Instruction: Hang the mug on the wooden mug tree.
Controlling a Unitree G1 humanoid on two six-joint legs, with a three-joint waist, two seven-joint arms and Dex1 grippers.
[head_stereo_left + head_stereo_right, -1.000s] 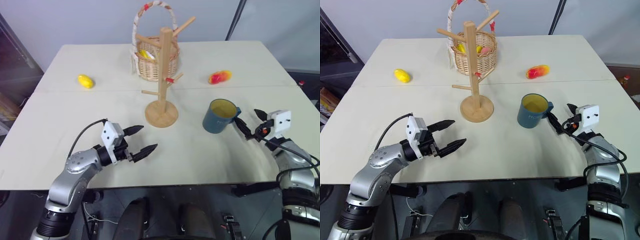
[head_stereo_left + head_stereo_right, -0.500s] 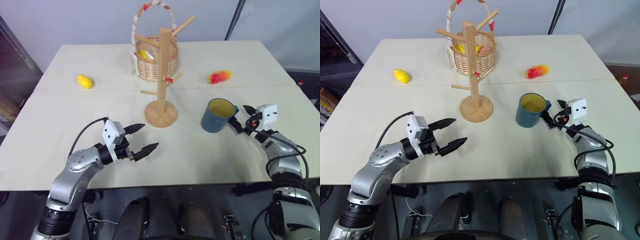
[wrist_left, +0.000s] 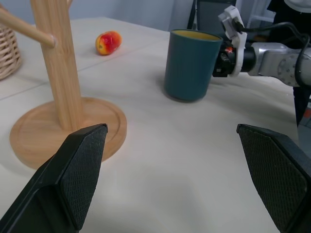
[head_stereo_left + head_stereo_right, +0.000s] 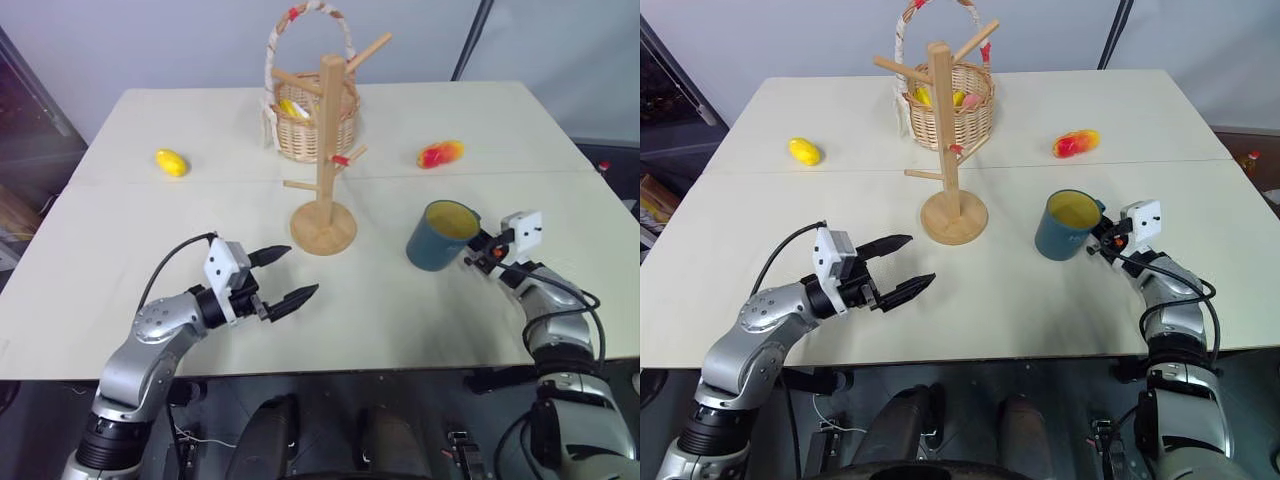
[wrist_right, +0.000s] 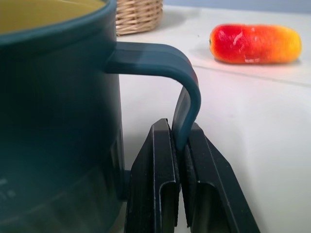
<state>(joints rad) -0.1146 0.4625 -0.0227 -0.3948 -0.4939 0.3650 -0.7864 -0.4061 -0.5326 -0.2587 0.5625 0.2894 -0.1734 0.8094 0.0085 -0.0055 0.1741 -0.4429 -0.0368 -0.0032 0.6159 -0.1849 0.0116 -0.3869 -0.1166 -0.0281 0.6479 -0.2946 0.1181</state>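
The dark blue mug [image 4: 439,236] with a yellow inside stands on the table right of centre. My right gripper [image 4: 476,255] is shut on its handle [image 5: 181,92], the two fingers [image 5: 160,174] pinching the handle's lower part. The mug leans slightly in the left eye view. The wooden mug tree [image 4: 324,160] stands upright on its round base to the mug's left, with several angled pegs. My left gripper [image 4: 283,277] hovers open over the table's near left, nothing between its fingers [image 3: 77,167].
A wicker basket [image 4: 305,120] with fruit stands just behind the mug tree. A red-and-yellow fruit [image 4: 439,154] lies behind the mug. A yellow fruit [image 4: 171,161] lies at the far left. The table's front edge runs close under both arms.
My right gripper moved in toward the mug and shut on its handle. The mug has shifted a little and tipped slightly. The left arm stayed put.
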